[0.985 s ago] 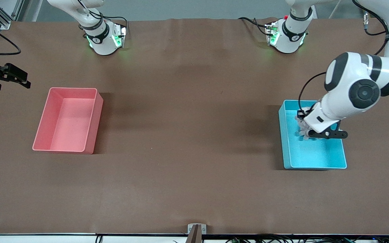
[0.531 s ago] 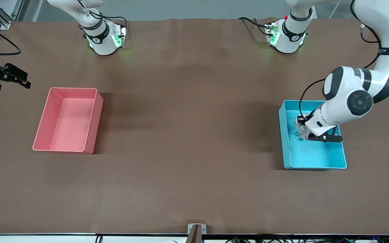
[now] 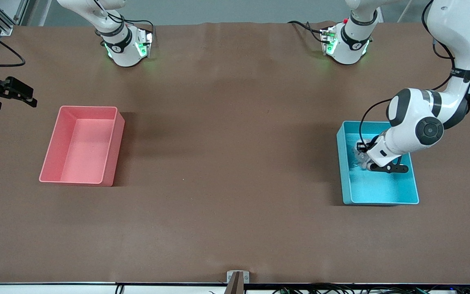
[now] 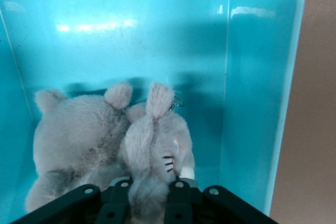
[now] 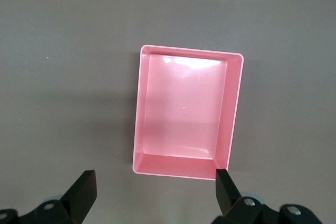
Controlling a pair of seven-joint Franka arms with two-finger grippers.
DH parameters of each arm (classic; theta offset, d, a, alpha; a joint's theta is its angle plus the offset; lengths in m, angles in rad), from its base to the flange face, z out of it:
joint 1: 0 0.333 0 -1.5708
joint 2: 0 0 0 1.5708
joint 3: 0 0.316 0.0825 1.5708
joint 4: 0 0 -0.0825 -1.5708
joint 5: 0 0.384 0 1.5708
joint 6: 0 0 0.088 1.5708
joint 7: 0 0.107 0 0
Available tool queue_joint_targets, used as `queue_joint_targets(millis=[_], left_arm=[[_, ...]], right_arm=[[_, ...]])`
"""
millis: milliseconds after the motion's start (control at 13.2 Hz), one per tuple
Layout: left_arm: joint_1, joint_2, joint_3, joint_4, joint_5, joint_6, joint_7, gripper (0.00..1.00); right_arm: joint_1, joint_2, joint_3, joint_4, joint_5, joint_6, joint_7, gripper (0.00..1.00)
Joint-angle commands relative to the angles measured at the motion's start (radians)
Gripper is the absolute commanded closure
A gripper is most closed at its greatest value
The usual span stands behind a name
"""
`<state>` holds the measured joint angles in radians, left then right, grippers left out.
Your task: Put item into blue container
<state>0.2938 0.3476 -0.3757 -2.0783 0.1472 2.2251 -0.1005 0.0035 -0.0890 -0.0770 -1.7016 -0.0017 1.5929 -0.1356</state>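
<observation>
the left gripper (image 4: 149, 195) has its fingers closed narrowly on the tail end of a grey plush toy (image 4: 113, 140), pinching a tuft of fur between the pads. the toy hangs down inside the blue container (image 3: 382, 192), its ears pointing at the container's floor; in the front view the toy (image 3: 360, 157) sits in the half of the container farther from the front camera, beside the wall toward the table's middle.

step in hand, as judged: release. lower until the toy's body rests on the floor, then part the fingers fully and lift straight up, so that the fur does not drag out with the pads. keep the fingers apart from the near wall during the lift.

the right gripper (image 5: 152, 195) waits with its fingers spread wide and nothing between them, high over the table at the right arm's end, looking down on the pink bin (image 3: 110, 143), which holds nothing.

hard to make out: whether the toy already touches the floor cannot be told. the left fingertips are buried in fur. in the front view the left arm's wrist covers most of the toy.
</observation>
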Motion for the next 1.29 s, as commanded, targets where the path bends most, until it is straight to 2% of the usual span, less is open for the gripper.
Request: queue_joint_targets(millis=[0, 152, 379, 758, 1061, 1213], left_arm=[[0.008, -0.009, -0.009, -0.002, -0.001, 0.016, 0.01, 0.02], [0.008, -0.048, -0.011, 0.01, -0.003, -0.022, 0.012, 0.0], [0.04, -0.105, -0.014, 0.11, -0.017, -0.193, 0.044, 0.0], [0.093, -0.235, -0.012, 0.245, -0.132, -0.393, 0.061, 0.0], [0.094, -0.275, -0.009, 0.383, -0.136, -0.557, 0.061, 0.0], [0.094, -0.301, -0.006, 0.422, -0.136, -0.605, 0.059, 0.0]], right_arm=[[-0.011, -0.032, 0.008, -0.035, 0.014, 0.002, 0.008, 0.0], [-0.013, -0.032, 0.008, -0.036, 0.012, 0.002, 0.008, 0.0], [-0.013, -0.032, 0.008, -0.036, 0.012, 0.002, 0.008, 0.0], [-0.013, -0.032, 0.008, -0.036, 0.014, -0.001, 0.013, 0.0], [-0.014, -0.031, 0.008, -0.036, 0.015, -0.014, 0.014, 0.0], [-0.014, -0.031, 0.008, -0.036, 0.023, -0.016, 0.033, 0.0]])
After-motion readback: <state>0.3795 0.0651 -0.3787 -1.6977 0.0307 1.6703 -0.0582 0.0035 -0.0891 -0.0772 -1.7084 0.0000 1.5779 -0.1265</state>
